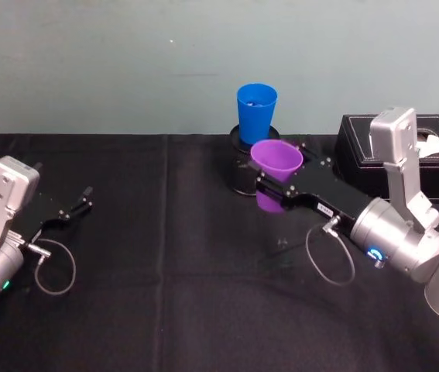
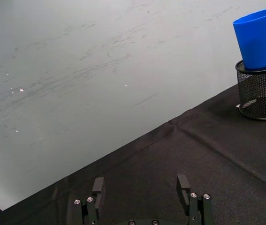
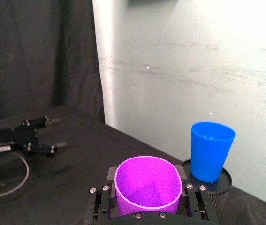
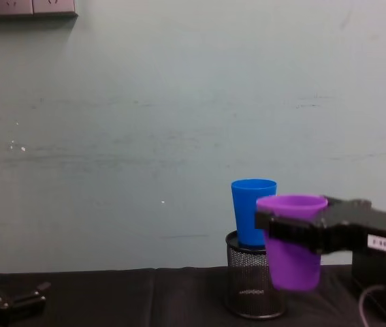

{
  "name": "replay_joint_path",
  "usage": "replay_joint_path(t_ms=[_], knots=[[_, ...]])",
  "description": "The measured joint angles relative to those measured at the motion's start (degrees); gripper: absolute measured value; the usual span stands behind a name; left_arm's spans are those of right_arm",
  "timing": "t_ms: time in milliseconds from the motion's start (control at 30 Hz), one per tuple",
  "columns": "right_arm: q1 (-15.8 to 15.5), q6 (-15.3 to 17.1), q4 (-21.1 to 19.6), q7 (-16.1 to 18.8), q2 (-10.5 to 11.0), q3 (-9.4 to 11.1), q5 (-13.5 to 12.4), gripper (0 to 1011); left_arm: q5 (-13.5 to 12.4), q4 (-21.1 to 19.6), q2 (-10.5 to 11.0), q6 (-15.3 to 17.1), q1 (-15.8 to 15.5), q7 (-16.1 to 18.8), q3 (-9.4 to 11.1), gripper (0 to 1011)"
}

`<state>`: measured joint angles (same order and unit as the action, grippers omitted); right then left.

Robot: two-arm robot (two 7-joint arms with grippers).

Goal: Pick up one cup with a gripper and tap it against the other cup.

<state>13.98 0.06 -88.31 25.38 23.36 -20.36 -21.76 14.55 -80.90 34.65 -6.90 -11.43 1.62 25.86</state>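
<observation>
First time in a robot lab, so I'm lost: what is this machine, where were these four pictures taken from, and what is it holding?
It is a robot with two arms, each ending in a claw called a gripper. One picture comes from a camera on its head, one from its chest, one from each wrist. The right gripper is shut on a purple cup, held above the black tablecloth. A blue cup stands on a black mesh cylinder just beyond it. A black tissue box sits farther right. The left gripper waits low at the left, open and empty.

Pale grey-green wall (image 4: 145, 102) — scuffed and streaked, black cloth-covered table (image 1: 165, 310), dark curtain (image 3: 39, 51) beside the wall
</observation>
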Motion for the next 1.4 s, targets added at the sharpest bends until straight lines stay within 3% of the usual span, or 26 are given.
replay_joint_path(t_ms=[267,1400], knots=[[0.54,0.11,-0.21,0.34,-0.26,-0.16,-1.14,726,0.0,0.0,0.0,0.0,0.0,0.0,0.0,1000],[0.49,0.15,-0.34,0.43,-0.21,-0.04,-1.08,726,0.0,0.0,0.0,0.0,0.0,0.0,0.0,1000]])
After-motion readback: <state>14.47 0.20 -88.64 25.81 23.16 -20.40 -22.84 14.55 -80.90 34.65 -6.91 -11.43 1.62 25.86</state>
